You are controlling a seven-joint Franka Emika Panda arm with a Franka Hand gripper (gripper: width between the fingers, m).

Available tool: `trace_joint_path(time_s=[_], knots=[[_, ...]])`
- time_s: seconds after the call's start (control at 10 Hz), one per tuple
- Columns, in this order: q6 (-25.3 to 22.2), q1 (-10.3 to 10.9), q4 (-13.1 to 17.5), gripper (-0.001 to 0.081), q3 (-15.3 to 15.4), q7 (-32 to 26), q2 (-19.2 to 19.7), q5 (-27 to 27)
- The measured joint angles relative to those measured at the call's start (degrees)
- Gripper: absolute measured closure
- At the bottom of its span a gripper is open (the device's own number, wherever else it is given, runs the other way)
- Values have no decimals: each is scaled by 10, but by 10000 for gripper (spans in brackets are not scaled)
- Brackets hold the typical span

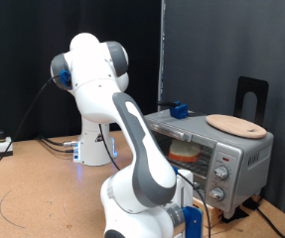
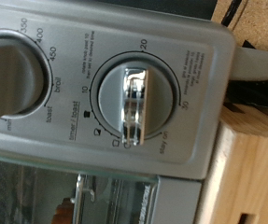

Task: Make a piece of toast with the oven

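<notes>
Oven (image 1: 210,149) at right of exterior view, door shut, toast (image 1: 183,152) inside on rack. Round board (image 1: 235,125) on top. My gripper (image 1: 190,215) at lower centre, near knob panel; fingers hidden, can't tell spread or closed. Wrist view: timer knob (image 2: 134,105) dead ahead. Knob looks rigid, chrome ridge likely slippery; I'd pinch across ridge.

The boxy silver-grey countertop toaster oven (image 1: 207,154) stands at the exterior view's right, on the brown wooden table (image 1: 33,188). On the oven's roof lies a round tan wooden board (image 1: 235,125), with a small blue block (image 1: 178,110) on the roof to the board's left. Inside the oven, behind its glass door, lies the flat pale slice of toast (image 1: 185,152). The white robot arm's gripper (image 1: 190,220) is in front of the oven, below the door. In the wrist view, the round silver timer knob (image 2: 132,103) sits on the oven's front panel, beside a second knob (image 2: 7,79).
</notes>
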Motion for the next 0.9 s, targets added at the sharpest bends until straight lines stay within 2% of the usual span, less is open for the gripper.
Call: trace_joint_path(time_s=[0.2, 0.9], knots=[[2, 8, -7, -4, 8, -5, 0, 1], [60, 25, -34, -4, 31, -7, 0, 15]])
